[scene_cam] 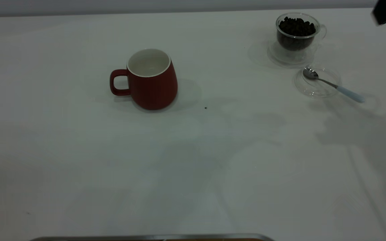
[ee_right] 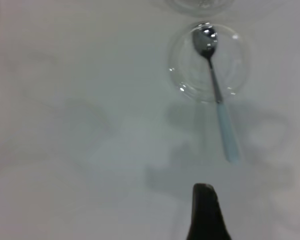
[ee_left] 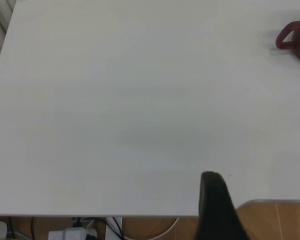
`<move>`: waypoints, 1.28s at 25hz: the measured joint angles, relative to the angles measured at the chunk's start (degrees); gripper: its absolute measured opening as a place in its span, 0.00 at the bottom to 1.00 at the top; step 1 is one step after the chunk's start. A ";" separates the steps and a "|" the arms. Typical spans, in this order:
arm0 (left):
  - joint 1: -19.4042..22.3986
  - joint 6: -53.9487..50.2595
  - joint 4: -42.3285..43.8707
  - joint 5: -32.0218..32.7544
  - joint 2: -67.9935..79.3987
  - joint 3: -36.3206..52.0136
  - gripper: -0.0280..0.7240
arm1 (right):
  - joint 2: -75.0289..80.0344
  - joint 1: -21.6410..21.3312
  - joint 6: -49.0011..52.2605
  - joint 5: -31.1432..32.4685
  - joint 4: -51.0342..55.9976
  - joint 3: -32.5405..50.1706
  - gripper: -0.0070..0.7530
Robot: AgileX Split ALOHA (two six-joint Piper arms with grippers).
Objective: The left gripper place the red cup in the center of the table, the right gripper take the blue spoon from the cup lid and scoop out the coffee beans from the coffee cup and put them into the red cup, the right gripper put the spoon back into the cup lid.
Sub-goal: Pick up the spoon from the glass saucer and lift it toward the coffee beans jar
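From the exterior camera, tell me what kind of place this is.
Probably a staged robot workbench, not a kitchen: a plain white table holding only a red cup, a glass coffee cup of coffee beans, and a blue spoon on a cup lid.

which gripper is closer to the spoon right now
Right. The right gripper hangs above the table just off the handle end of the spoon. The left gripper is over the table's edge, well past the red cup, away from the spoon.
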 joint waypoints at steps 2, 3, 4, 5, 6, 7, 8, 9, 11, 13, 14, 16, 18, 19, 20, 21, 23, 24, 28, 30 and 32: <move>0.00 0.00 0.00 0.00 0.00 0.00 0.72 | 3.09 0.12 -1.58 -1.82 1.98 -0.48 0.73; 0.00 0.00 0.00 0.00 0.00 0.00 0.72 | 4.27 0.35 -2.44 -2.30 2.56 -0.53 0.73; 0.00 0.00 0.00 0.00 0.00 0.00 0.72 | 5.35 0.47 -2.92 -2.58 3.27 -0.60 0.73; 0.00 0.00 0.00 0.00 0.00 0.00 0.72 | 6.34 0.47 -3.09 -2.74 3.98 -0.75 0.73; 0.00 0.00 0.00 0.00 0.00 0.00 0.72 | 7.11 0.47 -3.14 -3.02 5.05 -0.75 0.73; 0.00 0.00 0.00 0.00 0.00 0.00 0.72 | 7.96 0.47 -3.13 -3.52 6.88 -0.80 0.73; 0.00 0.00 0.00 0.00 0.00 0.00 0.72 | 8.78 0.47 -3.13 -4.13 8.50 -0.80 0.73; 0.00 0.00 0.00 0.00 0.00 0.00 0.72 | 9.55 0.47 -3.13 -4.63 9.92 -0.80 0.73; 0.00 0.00 0.00 0.00 0.00 0.00 0.72 | 10.91 0.37 -3.27 -5.97 13.26 -0.81 0.73; 0.00 -0.05 0.00 0.00 0.00 0.00 0.72 | 12.45 0.00 -3.46 -6.76 15.37 -0.81 0.73; 0.00 -0.05 0.00 0.00 0.00 0.00 0.72 | 13.11 -0.26 -3.51 -7.05 16.73 -0.81 0.73; 0.00 -0.05 0.00 0.00 0.00 0.00 0.72 | 14.60 -1.27 -3.64 -7.30 19.34 -0.81 0.72; 0.00 -0.12 0.00 0.00 0.00 0.00 0.72 | 15.63 -2.38 -4.25 -7.30 22.20 -0.81 0.72; 0.00 -0.12 0.00 0.00 0.00 0.00 0.72 | 15.96 -3.03 -4.71 -7.24 23.47 -0.81 0.72; 0.00 -0.12 0.00 0.00 0.00 0.00 0.72 | 16.12 -3.64 -5.53 -7.11 24.90 -0.81 0.72; 0.00 -0.12 0.00 0.00 0.00 0.00 0.72 | 16.23 -4.49 -6.47 -6.67 27.01 -0.81 0.72; 0.00 -0.07 0.00 0.00 0.00 0.00 0.72 | 16.23 -6.63 -8.78 -5.15 30.52 -0.81 0.72; 0.00 -0.07 0.00 0.00 0.00 0.00 0.72 | 16.31 -7.87 -10.16 -4.11 32.57 -0.81 0.72; 0.00 -0.07 0.00 0.00 0.00 0.00 0.72 | 17.98 -12.37 -16.20 0.75 40.52 -0.81 0.72; 0.00 -0.07 0.00 0.00 0.00 0.00 0.72 | 19.82 -14.25 -20.08 3.26 45.64 -0.81 0.72; 0.00 -0.07 0.00 0.00 0.00 0.00 0.72 | 21.91 -15.46 -24.87 5.12 51.28 -0.81 0.72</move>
